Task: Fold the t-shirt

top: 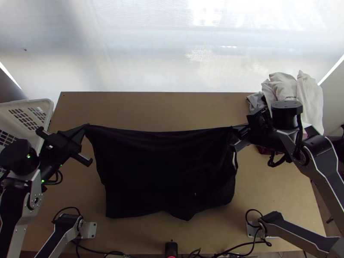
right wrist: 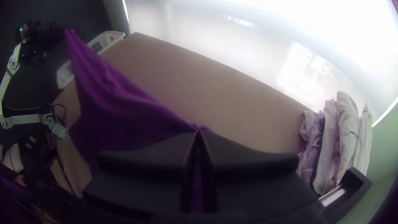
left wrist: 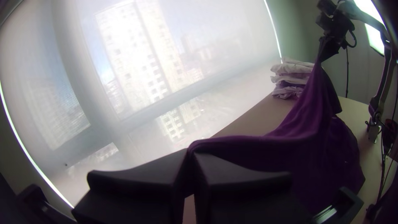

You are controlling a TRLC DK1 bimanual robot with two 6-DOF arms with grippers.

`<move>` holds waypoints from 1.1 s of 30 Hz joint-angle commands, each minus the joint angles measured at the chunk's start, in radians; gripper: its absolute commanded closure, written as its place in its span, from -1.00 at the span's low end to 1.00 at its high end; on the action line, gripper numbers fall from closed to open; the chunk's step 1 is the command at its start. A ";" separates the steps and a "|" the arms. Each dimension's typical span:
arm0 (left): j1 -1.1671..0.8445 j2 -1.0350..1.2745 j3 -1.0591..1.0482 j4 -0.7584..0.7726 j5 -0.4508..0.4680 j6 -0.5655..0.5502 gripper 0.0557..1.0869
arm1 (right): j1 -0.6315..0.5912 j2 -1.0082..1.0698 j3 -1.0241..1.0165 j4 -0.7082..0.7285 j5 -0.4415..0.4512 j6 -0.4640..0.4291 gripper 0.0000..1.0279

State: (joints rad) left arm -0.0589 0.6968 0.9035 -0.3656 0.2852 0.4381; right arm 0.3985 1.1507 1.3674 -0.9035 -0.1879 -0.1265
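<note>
In the top view the dark t-shirt [top: 163, 172] hangs stretched between both grippers, its upper edge nearly straight and sagging slightly. My left gripper [top: 86, 126] is shut on its upper left corner, and my right gripper [top: 241, 128] on its upper right corner. The left wrist view has the t-shirt [left wrist: 306, 149], purple there, running from the left gripper [left wrist: 190, 155] to the other arm. From the right wrist view, the t-shirt [right wrist: 116, 108] slopes away from the right gripper [right wrist: 199, 132] toward the left arm. Its lower part hangs down in loose folds and rests on the table.
A stack of folded light clothes [top: 286, 88] lies at the table's back right corner, close to the right arm. A white basket [top: 47, 103] stands at the left edge beside the left arm. Bare wooden table [top: 172, 109] shows behind the t-shirt. Cables run along the near edge.
</note>
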 commanded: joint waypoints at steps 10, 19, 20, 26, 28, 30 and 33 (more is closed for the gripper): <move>-0.194 0.500 0.118 0.183 -0.190 -0.056 0.75 | -0.075 0.172 0.050 0.120 0.002 -0.041 0.95; -0.050 0.797 0.290 0.286 -0.190 -0.032 0.75 | -0.141 0.376 0.101 0.262 0.002 -0.070 0.95; -0.036 0.826 0.313 0.290 -0.190 -0.030 0.75 | -0.147 0.396 0.107 0.284 0.002 -0.070 0.95; -0.001 0.954 0.440 0.310 -0.224 -0.035 0.75 | -0.184 0.521 0.188 0.359 0.010 -0.059 0.95; -0.001 0.989 0.477 0.318 -0.247 -0.036 0.75 | -0.191 0.557 0.220 0.385 0.031 -0.053 0.95; -0.009 1.017 0.500 0.310 -0.248 -0.045 0.75 | -0.194 0.586 0.240 0.414 0.044 -0.051 0.95; -0.030 1.035 0.506 0.332 -0.265 -0.036 0.75 | -0.201 0.629 0.246 0.425 0.056 -0.068 0.95</move>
State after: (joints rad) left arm -0.0803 1.6402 1.3376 -0.0616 0.0521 0.4004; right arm 0.2199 1.6718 1.5646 -0.5343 -0.1638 -0.1867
